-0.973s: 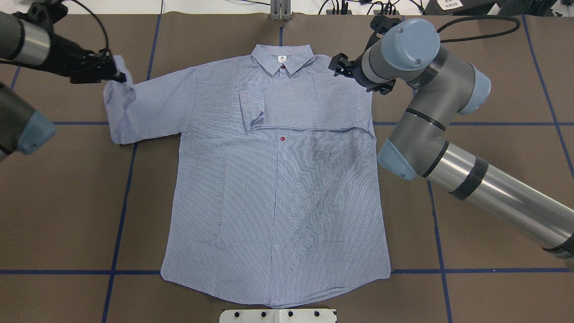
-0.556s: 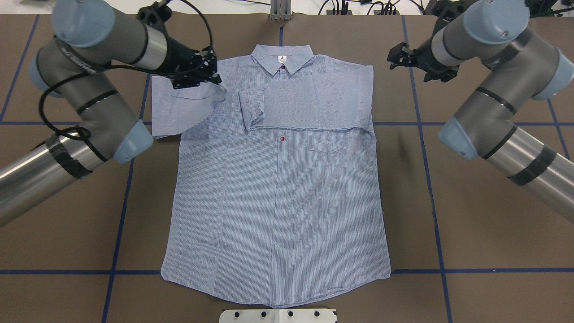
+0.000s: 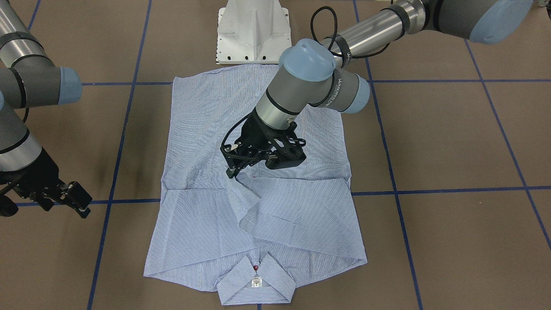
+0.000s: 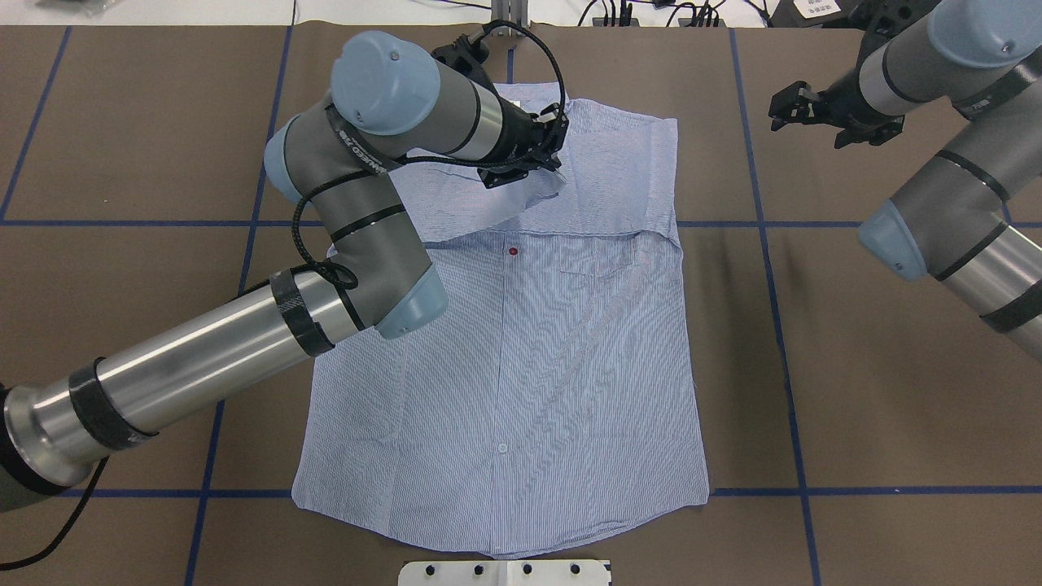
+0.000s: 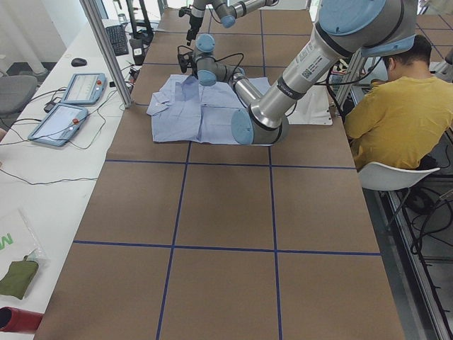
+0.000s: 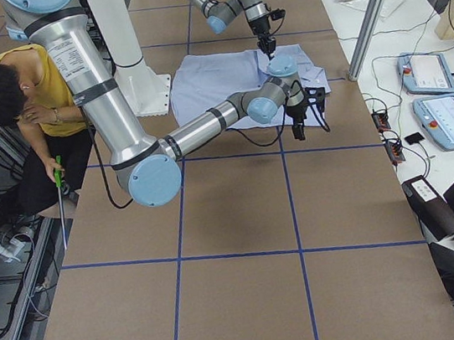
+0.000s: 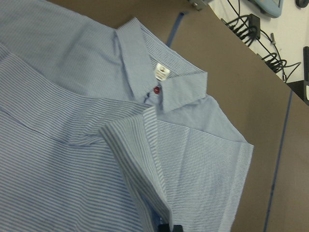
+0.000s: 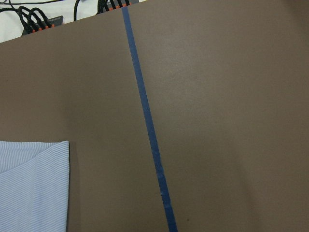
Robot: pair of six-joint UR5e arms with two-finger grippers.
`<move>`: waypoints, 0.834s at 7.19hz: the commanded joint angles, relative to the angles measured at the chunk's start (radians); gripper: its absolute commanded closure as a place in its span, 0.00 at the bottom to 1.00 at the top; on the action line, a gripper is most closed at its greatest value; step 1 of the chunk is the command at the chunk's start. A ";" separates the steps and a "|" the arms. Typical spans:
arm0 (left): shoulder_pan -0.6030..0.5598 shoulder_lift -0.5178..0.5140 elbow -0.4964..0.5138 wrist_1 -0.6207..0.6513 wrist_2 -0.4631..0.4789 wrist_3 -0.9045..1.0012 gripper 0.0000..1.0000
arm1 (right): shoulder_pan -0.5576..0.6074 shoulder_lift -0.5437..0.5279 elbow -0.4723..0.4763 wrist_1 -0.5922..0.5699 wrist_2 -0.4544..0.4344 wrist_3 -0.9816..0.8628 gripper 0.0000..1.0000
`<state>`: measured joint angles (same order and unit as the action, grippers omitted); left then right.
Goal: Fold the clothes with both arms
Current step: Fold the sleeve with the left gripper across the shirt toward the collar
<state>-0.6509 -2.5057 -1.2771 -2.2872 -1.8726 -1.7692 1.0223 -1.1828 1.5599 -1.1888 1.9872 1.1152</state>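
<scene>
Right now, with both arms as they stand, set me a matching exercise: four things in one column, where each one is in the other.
Things:
1. left black two-finger gripper
2. right black two-finger gripper
3. light blue striped collar
4. white pedestal base

Places:
A. beside the shirt's hem
B. over the brown table, off the shirt, open
C. pinching a striped sleeve over the shirt's front
D. at the shirt's end farthest from the robot

Pairs: 1-C, 2-B, 3-D, 4-A.

The brown table [image 4: 855,391], gridded with blue tape lines [image 4: 895,491], bears the striped shirt [image 4: 529,366].
</scene>
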 commanded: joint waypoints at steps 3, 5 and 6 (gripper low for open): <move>0.062 -0.019 0.007 -0.006 0.058 0.001 0.71 | 0.001 -0.007 -0.003 0.000 -0.001 -0.005 0.00; 0.089 -0.071 0.065 -0.006 0.113 0.004 0.08 | 0.001 -0.024 0.009 0.027 0.001 0.011 0.00; 0.089 -0.073 0.059 -0.006 0.113 0.007 0.04 | -0.004 -0.061 0.008 0.116 0.005 0.015 0.00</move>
<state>-0.5671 -2.5639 -1.2279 -2.2936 -1.7697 -1.7656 1.0220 -1.2121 1.5661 -1.1496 1.9889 1.1226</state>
